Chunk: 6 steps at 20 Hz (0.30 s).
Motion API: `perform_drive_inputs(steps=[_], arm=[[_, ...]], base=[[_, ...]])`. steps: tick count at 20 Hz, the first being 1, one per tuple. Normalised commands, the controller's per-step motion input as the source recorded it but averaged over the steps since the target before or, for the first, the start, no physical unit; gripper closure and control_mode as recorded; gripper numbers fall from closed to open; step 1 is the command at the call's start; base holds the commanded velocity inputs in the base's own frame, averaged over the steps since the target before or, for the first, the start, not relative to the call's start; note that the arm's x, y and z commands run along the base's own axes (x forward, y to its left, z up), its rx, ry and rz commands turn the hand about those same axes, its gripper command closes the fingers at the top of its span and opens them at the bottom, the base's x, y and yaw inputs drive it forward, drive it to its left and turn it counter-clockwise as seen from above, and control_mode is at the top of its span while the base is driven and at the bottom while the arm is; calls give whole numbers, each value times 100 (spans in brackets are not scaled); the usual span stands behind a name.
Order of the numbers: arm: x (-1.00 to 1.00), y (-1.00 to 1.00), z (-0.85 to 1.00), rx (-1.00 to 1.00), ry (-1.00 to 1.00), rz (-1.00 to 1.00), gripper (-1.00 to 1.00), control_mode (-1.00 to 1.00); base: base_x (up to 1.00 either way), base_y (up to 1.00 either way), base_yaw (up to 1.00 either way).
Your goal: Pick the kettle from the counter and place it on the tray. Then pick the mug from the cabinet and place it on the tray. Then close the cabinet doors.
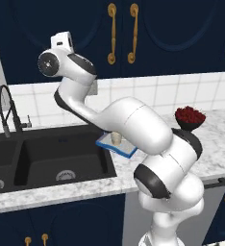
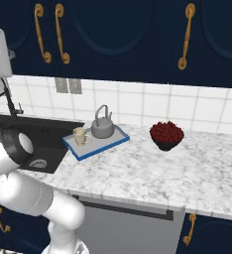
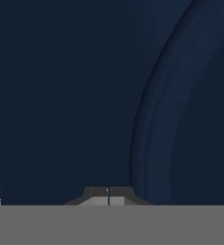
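Across the top of both base views, navy cabinet doors [image 2: 118, 34] shut flush, gold handles side by side, so closing looks done or all but done. Below, on the speckled worktop [image 2: 152, 168], left of centre in the right base view, blue-rimmed tray [image 2: 119, 140] carrying kettle [image 2: 102, 127] and mug [image 2: 80, 135] just beside each other: both placements judged complete. At the bottom of the hand view, jaws of the gripper [image 3: 108, 195] pressed together, holding nothing, facing a navy door panel close up; little apparently left but to draw clear.
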Motion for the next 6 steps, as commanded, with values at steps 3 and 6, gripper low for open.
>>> perform_drive_inputs(steps=[3,6], arm=[[81,-85,-88,3,-1,21,100,-100],[81,-100,-100,0,-4,22,100,-100]], base=[[0,0,0],[0,0,0]])
